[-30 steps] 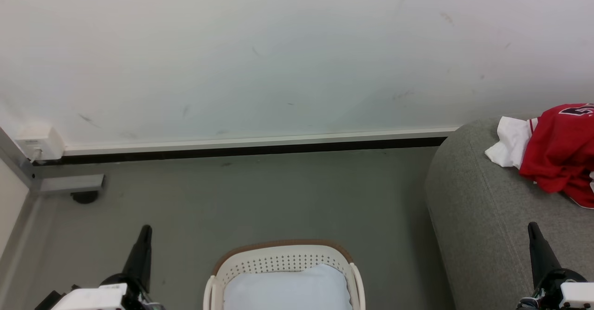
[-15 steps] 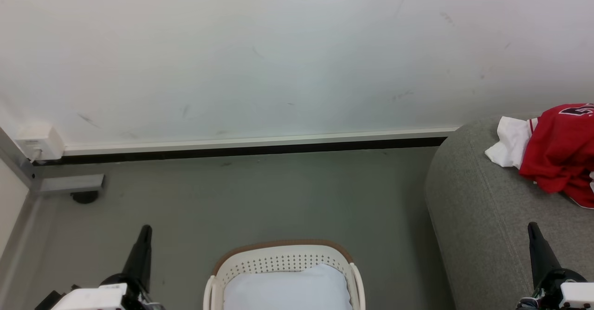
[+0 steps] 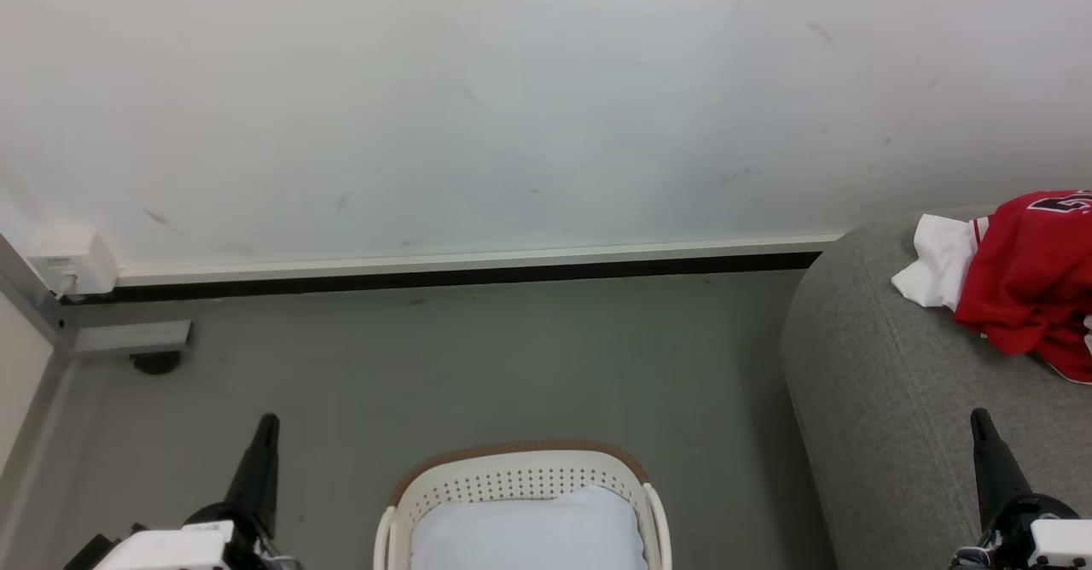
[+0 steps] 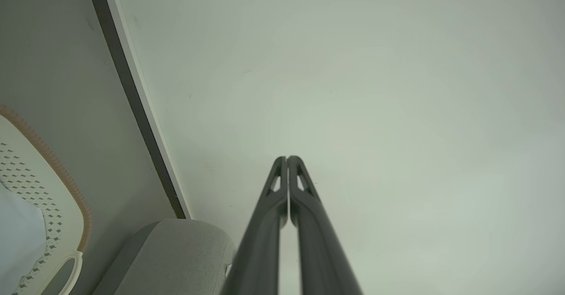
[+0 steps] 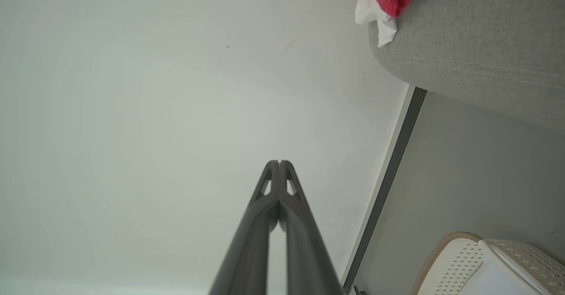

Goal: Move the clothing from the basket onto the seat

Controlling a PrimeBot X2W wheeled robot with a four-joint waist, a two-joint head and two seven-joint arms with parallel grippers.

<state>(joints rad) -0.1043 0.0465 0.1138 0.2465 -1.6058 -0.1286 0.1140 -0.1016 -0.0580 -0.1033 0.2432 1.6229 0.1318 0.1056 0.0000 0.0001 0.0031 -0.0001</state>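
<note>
Clothing: the red jersey (image 3: 1028, 288) and the white garment (image 3: 938, 263) lie crumpled together on the sofa (image 3: 879, 399), at its far end by the wall (image 3: 512, 109); the white piece touches the jersey's left side.
Basket: the basket (image 3: 520, 461) stands on the floor (image 3: 478, 357), near the robot and left of the sofa; the part in view holds a pale cushion (image 3: 529, 532) and no clothing.
Left end effector: the left end effector (image 3: 267, 423) has its fingers pressed together, empty, over the floor left of the basket.
Right end effector: the right end effector (image 3: 979, 418) has its fingers together, empty, over the near part of the sofa.
Key relation: the clothing lies farther off and slightly right of the right end effector, so the right arm is clearly nearer; the left is well apart, with the basket between.
Heap axis: left to right, white end at the left, red running off the right edge of the head view.
Progress: the move looks finished; whether anything hides under the cushion cannot be told.
Change: nothing differs from the earlier head views; both arms and all things sit as before.
</note>
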